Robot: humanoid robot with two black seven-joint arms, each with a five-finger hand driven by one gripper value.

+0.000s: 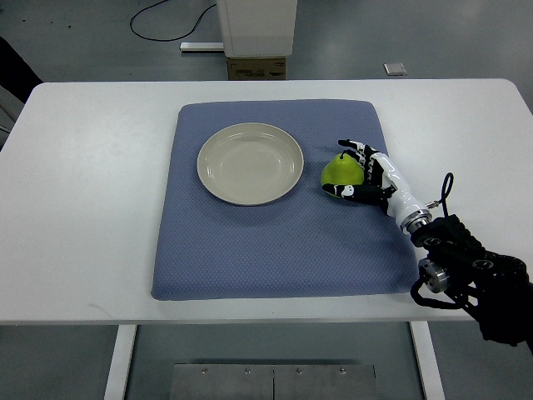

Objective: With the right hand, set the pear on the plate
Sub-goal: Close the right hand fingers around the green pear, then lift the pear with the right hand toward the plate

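A: Where's your pear (340, 172) sitting?

B: On the blue mat (250, 250), just right of the plate (250, 163). Your right hand (371, 173) has its open fingers (354, 148) around it, not yet closed on it.

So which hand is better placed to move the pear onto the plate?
The right hand. Its open fingers are already around the pear on the blue mat, just right of the empty plate. No left arm appears in the picture.
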